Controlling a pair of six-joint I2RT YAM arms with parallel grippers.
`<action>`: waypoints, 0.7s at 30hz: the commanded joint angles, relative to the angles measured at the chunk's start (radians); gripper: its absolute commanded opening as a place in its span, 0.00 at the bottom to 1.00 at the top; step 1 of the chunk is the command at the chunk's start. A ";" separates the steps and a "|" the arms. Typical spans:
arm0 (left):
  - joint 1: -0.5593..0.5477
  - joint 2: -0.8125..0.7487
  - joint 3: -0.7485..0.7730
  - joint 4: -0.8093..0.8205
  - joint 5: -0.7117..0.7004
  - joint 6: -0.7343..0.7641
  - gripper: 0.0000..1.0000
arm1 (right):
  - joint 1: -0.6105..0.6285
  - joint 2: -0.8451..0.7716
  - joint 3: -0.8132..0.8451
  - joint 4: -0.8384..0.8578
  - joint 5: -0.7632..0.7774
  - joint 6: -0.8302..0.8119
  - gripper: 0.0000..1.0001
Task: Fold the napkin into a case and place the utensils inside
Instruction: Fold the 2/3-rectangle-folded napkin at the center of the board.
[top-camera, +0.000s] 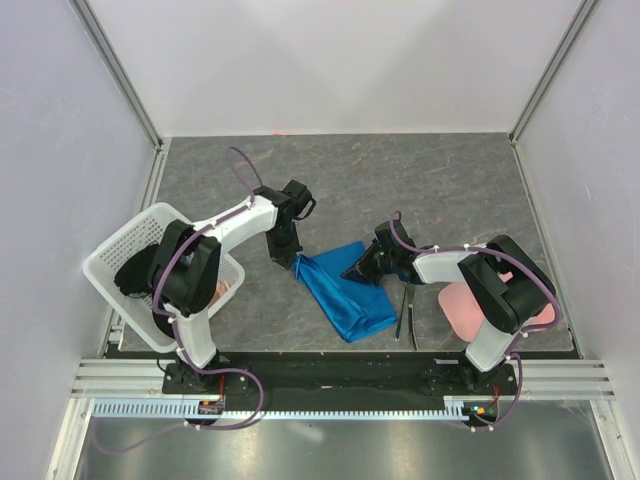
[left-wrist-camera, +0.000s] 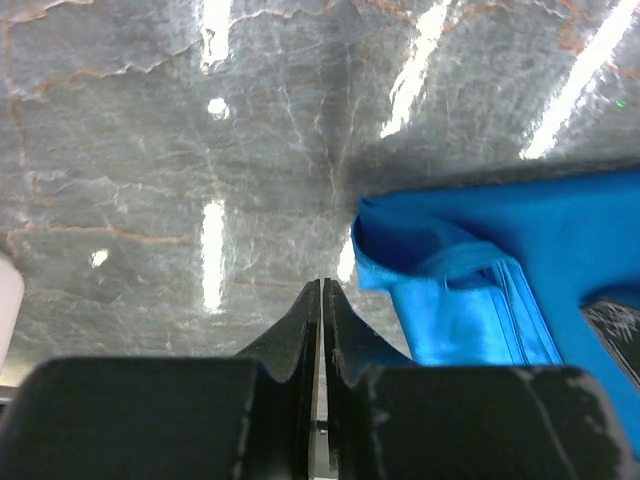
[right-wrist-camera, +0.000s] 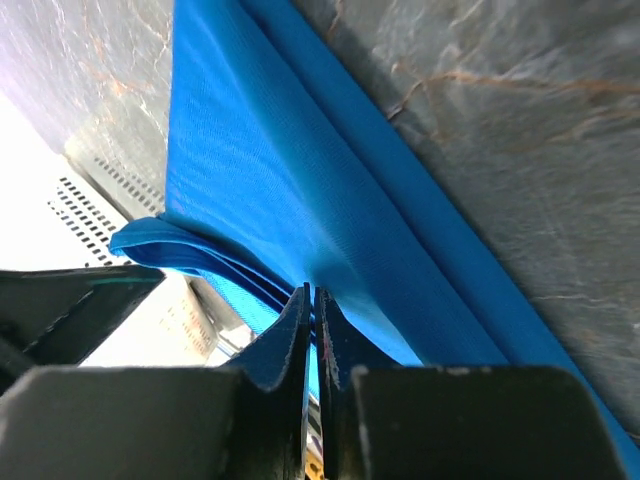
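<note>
- The napkin (top-camera: 345, 292) lies folded into a slanting blue band mid-table, between the two grippers.
- The right gripper (right-wrist-camera: 312, 305) is shut at the napkin's middle, by the folded flap's inner edge (blue shows in the slit between its fingers).
- The left gripper (left-wrist-camera: 322, 300) has its fingers pressed together at the napkin's far-left corner; whether fabric is caught, I cannot tell.
- The utensils (top-camera: 401, 315) lie just right of the napkin, with a pink cloth (top-camera: 462, 305) beyond.

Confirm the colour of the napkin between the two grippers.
Plain bright blue; the napkin shows best in the top external view.
</note>
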 joint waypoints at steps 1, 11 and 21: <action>-0.006 0.063 0.057 0.014 -0.004 -0.010 0.08 | -0.001 0.011 0.022 -0.004 0.022 0.025 0.11; 0.011 0.220 0.242 0.035 0.020 0.024 0.06 | 0.048 0.041 0.051 0.006 0.023 0.067 0.11; 0.036 0.269 0.474 -0.002 0.004 0.104 0.09 | 0.056 0.085 0.206 -0.043 -0.059 -0.089 0.14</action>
